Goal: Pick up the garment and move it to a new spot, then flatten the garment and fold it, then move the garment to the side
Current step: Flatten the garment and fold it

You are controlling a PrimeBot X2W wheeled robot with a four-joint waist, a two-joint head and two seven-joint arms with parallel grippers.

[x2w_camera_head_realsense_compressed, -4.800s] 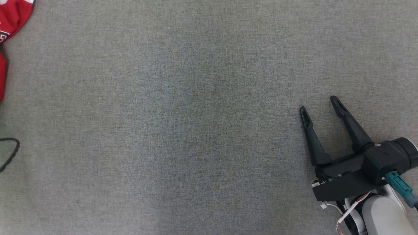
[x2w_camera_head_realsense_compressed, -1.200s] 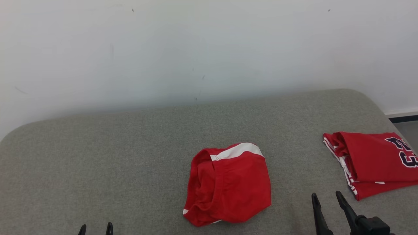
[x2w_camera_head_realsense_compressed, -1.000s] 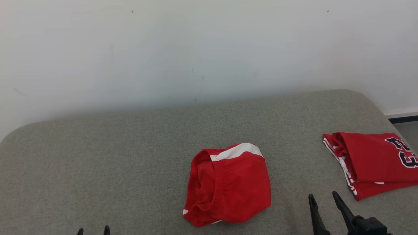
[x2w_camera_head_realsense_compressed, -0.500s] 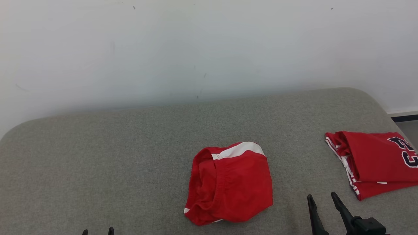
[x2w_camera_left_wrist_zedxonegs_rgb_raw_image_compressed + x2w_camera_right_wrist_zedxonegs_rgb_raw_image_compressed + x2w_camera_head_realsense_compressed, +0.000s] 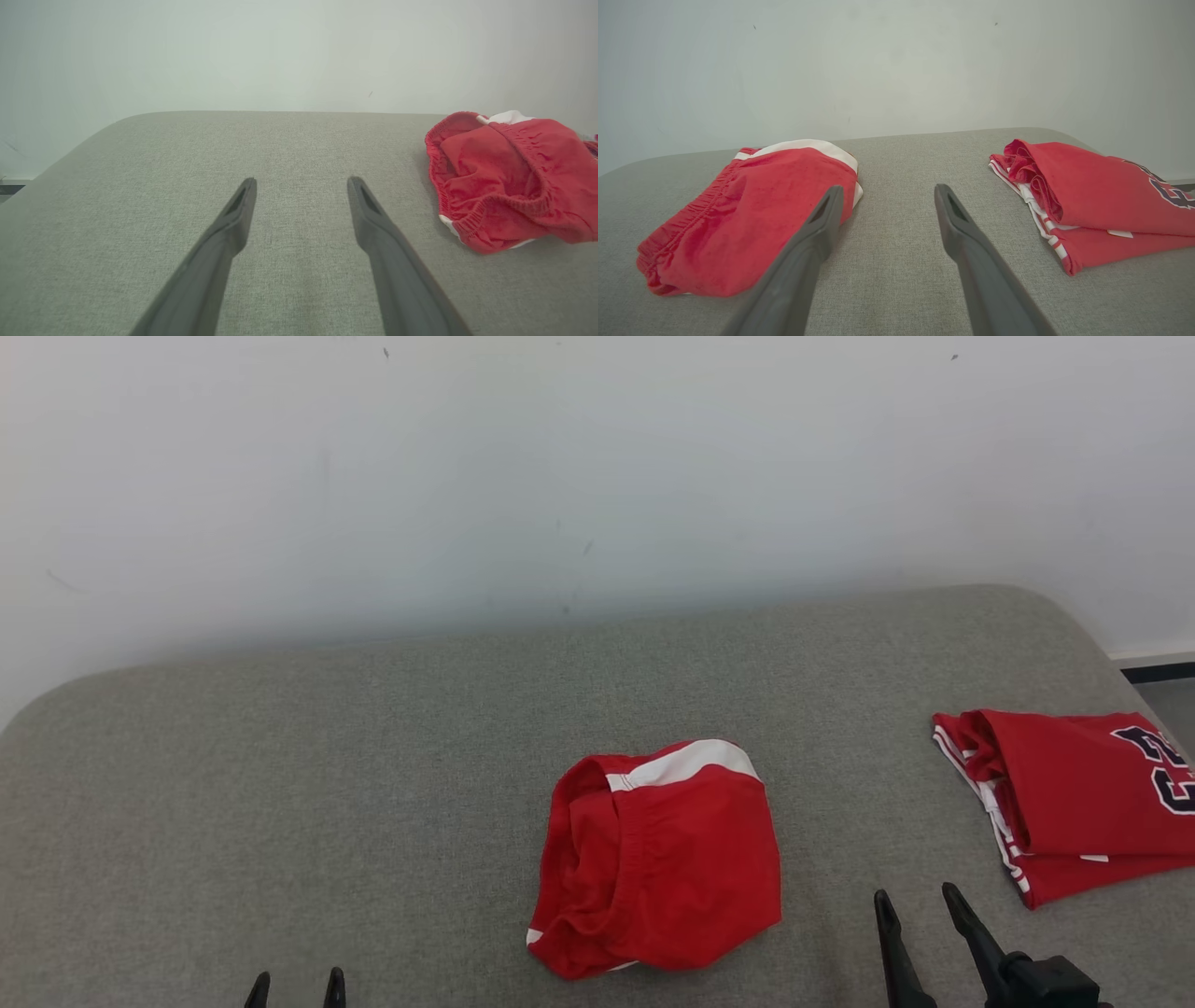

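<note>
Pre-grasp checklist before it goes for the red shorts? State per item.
1. Jaws of left gripper apart, nothing between them: ok.
2. Jaws of right gripper apart, nothing between them: ok.
3. Target in sight: red shorts lie on the grey surface, ahead of and between the two grippers: ok.
4. Shorts flat enough to fold: not ok. They are bunched, with the elastic waistband gaping.
5. Folded red jersey is apart from the shorts, with bare surface between them: ok.
6. Free spot to move them to: bare surface to the robot's left of the shorts: ok.
</note>
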